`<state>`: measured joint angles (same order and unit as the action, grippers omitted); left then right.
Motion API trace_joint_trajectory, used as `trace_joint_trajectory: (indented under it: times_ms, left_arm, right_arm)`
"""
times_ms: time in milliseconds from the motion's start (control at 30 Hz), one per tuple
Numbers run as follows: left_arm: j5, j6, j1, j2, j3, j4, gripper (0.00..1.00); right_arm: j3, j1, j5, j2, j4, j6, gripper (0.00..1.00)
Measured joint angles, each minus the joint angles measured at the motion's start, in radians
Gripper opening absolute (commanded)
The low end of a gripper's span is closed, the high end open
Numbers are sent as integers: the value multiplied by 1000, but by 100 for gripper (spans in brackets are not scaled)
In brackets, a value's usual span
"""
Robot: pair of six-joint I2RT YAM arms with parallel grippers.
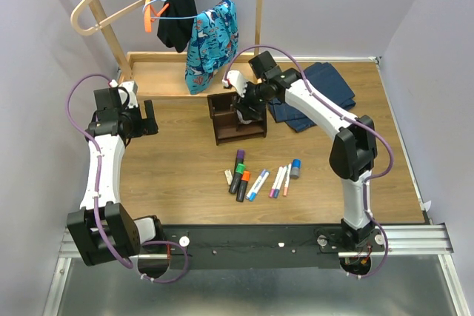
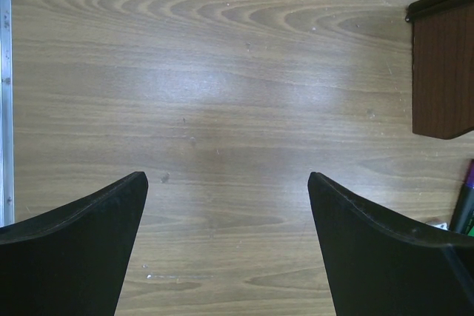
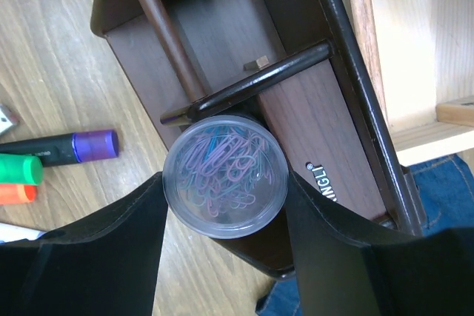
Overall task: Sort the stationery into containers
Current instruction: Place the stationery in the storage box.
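While the right gripper (image 3: 224, 183) clasps the tub (image 3: 222, 160) just over the organiser (image 3: 244, 42), seemingly to lower it into a compartment, the left gripper (image 2: 226, 177) hangs spread wide, left of the organiser.

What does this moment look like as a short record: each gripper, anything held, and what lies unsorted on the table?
left gripper: open, holding nothing, above bare table
right gripper: closed on clear tub of paper clips
tub position: at the dark wooden organiser; whether it is set down cannot be told
unsorted on table: markers, thin pens, blue-capped bottle, eraser
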<state>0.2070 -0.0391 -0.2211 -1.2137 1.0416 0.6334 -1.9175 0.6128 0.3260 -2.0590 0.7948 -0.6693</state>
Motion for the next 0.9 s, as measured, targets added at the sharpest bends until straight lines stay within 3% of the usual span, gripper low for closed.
trace_joint_trajectory:
  times_ms: [133, 567, 900]
  left_arm:
    - [0, 0, 0, 0, 8, 1, 99]
    - [0, -1, 0, -5, 10, 4, 99]
    - [18, -3, 0, -12, 10, 4, 99]
  right_arm:
    - [-1, -12, 23, -8, -10, 4, 56]
    - [69, -13, 34, 14, -129, 9, 78]
    - [82, -13, 32, 28, -166, 14, 82]
